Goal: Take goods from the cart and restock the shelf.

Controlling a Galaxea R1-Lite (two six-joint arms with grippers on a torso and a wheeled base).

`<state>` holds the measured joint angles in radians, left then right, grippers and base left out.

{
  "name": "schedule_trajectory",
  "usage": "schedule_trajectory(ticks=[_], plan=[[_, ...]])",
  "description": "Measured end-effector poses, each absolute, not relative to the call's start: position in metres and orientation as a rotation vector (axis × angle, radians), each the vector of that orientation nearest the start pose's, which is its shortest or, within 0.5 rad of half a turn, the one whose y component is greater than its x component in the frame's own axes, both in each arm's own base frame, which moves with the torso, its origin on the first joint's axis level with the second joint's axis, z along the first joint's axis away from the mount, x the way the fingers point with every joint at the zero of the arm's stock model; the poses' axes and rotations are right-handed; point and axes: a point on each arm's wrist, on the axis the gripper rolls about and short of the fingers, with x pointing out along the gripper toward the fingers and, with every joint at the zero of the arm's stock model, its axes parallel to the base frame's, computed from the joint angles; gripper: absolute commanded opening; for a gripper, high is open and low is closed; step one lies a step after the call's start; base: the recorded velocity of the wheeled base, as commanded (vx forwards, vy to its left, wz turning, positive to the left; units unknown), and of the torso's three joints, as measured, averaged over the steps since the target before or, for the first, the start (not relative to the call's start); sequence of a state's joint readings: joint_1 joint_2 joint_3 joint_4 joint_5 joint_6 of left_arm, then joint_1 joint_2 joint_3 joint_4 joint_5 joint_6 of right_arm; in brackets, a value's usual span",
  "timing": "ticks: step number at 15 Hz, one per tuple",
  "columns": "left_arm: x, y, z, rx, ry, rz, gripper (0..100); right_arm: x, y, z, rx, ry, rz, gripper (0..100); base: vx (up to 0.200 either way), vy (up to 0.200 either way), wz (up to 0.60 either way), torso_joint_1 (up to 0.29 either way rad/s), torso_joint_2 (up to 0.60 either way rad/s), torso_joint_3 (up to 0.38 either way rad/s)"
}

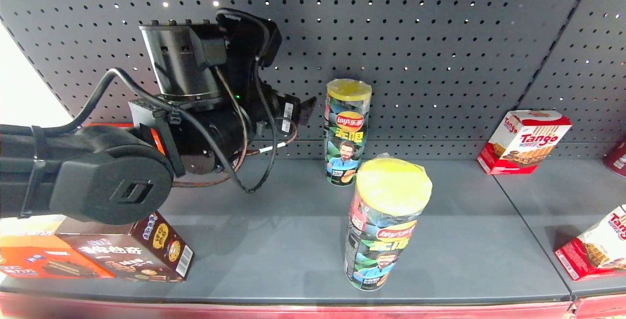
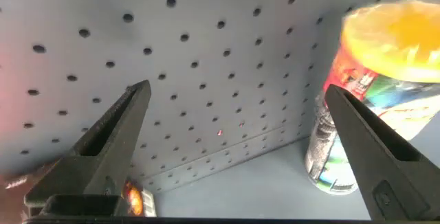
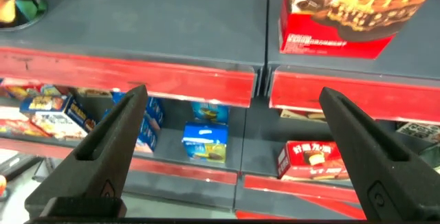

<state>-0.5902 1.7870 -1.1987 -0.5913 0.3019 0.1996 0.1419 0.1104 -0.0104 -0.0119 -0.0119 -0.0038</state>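
Two tall chip cans with yellow lids stand upright on the grey shelf [image 1: 274, 240]: one at the back [image 1: 346, 133], one nearer the front edge [image 1: 384, 223]. My left gripper [image 1: 302, 109] hovers just left of the back can, close to the pegboard wall, above the shelf. From the left wrist camera the left gripper [image 2: 235, 88] is open with nothing between its fingers, and the back can [image 2: 375, 80] stands just outside one finger. My right gripper [image 3: 232, 92] is open and empty, out in front of the shelf's red front edge [image 3: 137, 73].
A brown chocolate box [image 1: 146, 250] and an orange box [image 1: 39, 260] lie at the front left. Red-and-white wafer boxes stand at the back right [image 1: 523, 140] and front right [image 1: 594, 250]. Lower shelves hold small snack boxes [image 3: 206, 141].
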Motion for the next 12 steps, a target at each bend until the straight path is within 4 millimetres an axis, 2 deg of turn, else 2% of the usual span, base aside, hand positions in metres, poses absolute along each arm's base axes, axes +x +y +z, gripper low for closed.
schedule_trajectory(ticks=[1, 3, 6, 9, 12], plan=[[0.296, -0.19, 0.252, 0.199, -0.027, -0.287, 100, -0.016, -0.002, 0.096, 0.008, 0.054, 0.131, 100, 0.0, 0.0, 0.0, 0.0, 0.0, 0.0], [0.293, -0.188, 0.236, 0.204, -0.02, -0.29, 100, -0.014, -0.002, 0.138, 0.052, 0.016, 0.147, 100, 0.0, 0.0, 0.0, 0.0, 0.0, 0.0], [0.286, -0.19, 0.222, 0.217, -0.008, -0.306, 100, 0.011, 0.003, 0.192, 0.033, 0.055, 0.213, 100, 0.0, 0.0, 0.0, 0.0, 0.0, 0.0], [0.287, -0.19, 0.225, 0.207, -0.028, -0.3, 100, 0.059, 0.018, 0.215, -0.047, 0.14, 0.324, 100, 0.0, 0.0, 0.0, 0.0, 0.0, 0.0], [0.288, -0.189, 0.228, 0.2, -0.042, -0.29, 100, 0.111, 0.05, 0.222, -0.103, 0.222, 0.469, 100, 0.0, 0.0, 0.0, 0.0, 0.0, 0.0]])
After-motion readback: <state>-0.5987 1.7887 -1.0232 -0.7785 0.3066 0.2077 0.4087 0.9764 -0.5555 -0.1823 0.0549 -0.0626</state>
